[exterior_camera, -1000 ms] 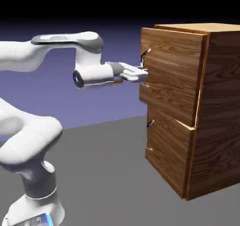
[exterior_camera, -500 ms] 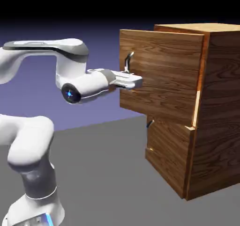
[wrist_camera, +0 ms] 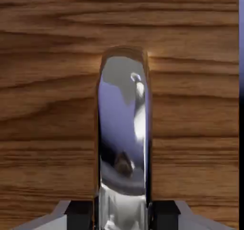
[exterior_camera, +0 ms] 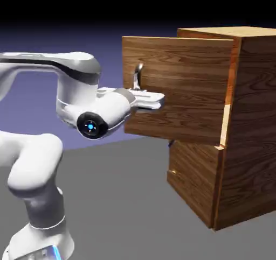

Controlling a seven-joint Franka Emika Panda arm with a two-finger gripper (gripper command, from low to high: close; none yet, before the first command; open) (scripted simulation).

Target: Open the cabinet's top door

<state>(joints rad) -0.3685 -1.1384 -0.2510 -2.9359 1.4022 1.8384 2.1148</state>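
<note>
The cabinet (exterior_camera: pixel 252 124) of brown wood-grain stands at the exterior view's right. Its top door (exterior_camera: pixel 186 86) stands well out from the cabinet body toward the left. A thin shiny metal handle (exterior_camera: pixel 138 76) rises on the door's left part. My gripper (exterior_camera: pixel 152 99) reaches in from the left and is shut on that handle's lower end. In the hand view the handle (wrist_camera: pixel 123 138) runs upright, large, between my two grey fingertips (wrist_camera: pixel 78 211) at the bottom edge, with the top door's wood (wrist_camera: pixel 47 105) behind it.
The shorter lower panel (exterior_camera: pixel 191 181) sits flush in the cabinet, its small dark handle (exterior_camera: pixel 172 142) just under the opened door. The arm's elbow and base fill the exterior view's lower left. Grey floor lies in front of the cabinet.
The top door has come further out toward the left over the last second. My hand has moved left with the handle still held, and the wrist has dropped and turned.
</note>
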